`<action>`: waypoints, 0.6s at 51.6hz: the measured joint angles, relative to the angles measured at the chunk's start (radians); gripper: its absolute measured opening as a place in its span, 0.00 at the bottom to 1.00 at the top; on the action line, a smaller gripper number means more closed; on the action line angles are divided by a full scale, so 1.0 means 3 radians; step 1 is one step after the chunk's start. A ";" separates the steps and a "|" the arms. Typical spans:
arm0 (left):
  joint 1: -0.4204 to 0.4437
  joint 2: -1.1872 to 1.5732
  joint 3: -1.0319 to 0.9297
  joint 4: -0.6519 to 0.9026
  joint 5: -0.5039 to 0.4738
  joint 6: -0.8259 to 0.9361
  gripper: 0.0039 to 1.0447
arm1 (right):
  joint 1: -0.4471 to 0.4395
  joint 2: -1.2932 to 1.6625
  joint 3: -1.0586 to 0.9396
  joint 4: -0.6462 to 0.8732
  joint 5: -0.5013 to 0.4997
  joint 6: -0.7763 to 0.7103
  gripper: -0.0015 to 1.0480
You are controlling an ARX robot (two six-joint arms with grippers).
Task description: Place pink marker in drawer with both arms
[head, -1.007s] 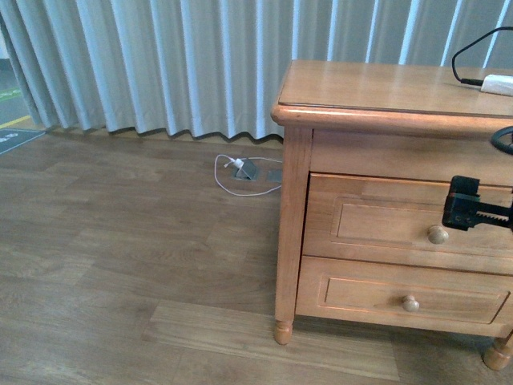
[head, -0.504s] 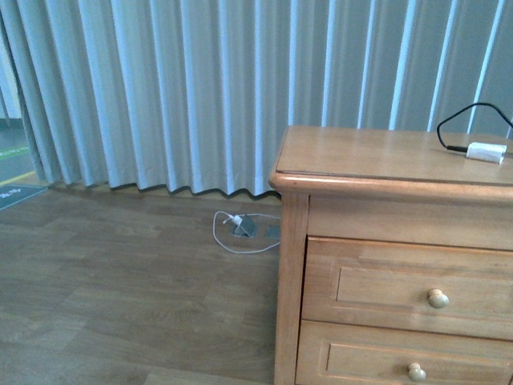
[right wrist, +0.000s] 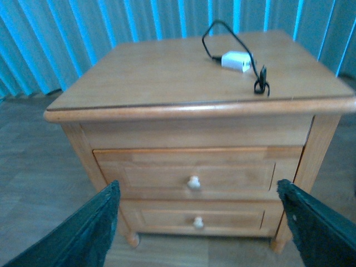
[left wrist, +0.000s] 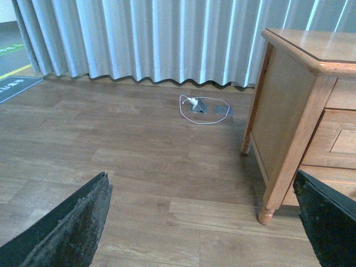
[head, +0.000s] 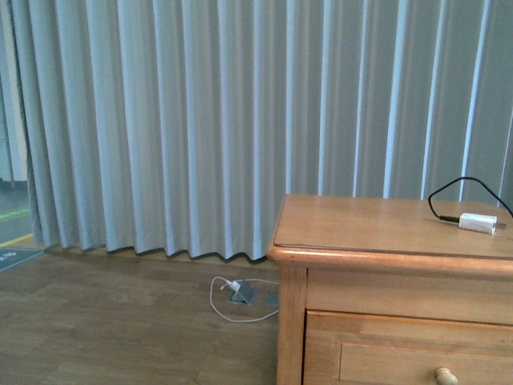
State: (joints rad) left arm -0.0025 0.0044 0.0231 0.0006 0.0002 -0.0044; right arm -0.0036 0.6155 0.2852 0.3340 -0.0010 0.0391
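The pink marker shows in no view. The nightstand's top drawer is closed, with one round knob; its upper part also shows in the front view. My right gripper is open and empty, held back from the nightstand front, with both drawers between its fingers. My left gripper is open and empty over the wood floor, beside the nightstand's side. Neither arm is in the front view.
A white charger block with a black cable lies on the nightstand top. The lower drawer is closed. A floor socket with a white cable sits by the grey curtain. A nightstand leg is near the left gripper.
The front view has tilted upward, so the nightstand sits lower in the picture. The black gripper seen by the top drawer's knob one second ago is out of that view.
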 joint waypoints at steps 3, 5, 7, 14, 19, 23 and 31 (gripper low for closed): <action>0.0000 0.0000 0.0000 0.0000 -0.0001 0.0000 0.95 | 0.0000 -0.0070 -0.0093 0.0023 0.0001 -0.0041 0.54; 0.0000 0.0000 0.0000 0.0000 -0.0001 0.0000 0.95 | 0.0000 -0.0126 -0.0175 0.0032 0.0001 -0.0062 0.45; 0.0000 0.0000 0.0000 0.0000 -0.0001 0.0000 0.95 | 0.0000 -0.0155 -0.0221 0.0032 0.0001 -0.0072 0.40; 0.0000 0.0000 0.0000 0.0000 -0.0001 0.0000 0.95 | 0.0000 -0.0332 -0.0408 0.0032 0.0001 -0.0097 0.17; 0.0000 0.0000 0.0000 0.0000 0.0000 0.0000 0.95 | 0.0000 -0.0459 -0.0502 0.0027 0.0001 -0.0109 0.01; 0.0000 0.0000 0.0000 0.0000 -0.0001 0.0000 0.95 | 0.0000 -0.0559 -0.0572 -0.0005 0.0001 -0.0117 0.01; 0.0000 0.0000 0.0000 0.0000 -0.0001 0.0000 0.95 | 0.0001 -0.0738 -0.0676 -0.0086 0.0001 -0.0117 0.01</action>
State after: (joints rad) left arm -0.0025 0.0044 0.0231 0.0006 -0.0002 -0.0044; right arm -0.0032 0.3943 0.0822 0.3080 -0.0006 0.0040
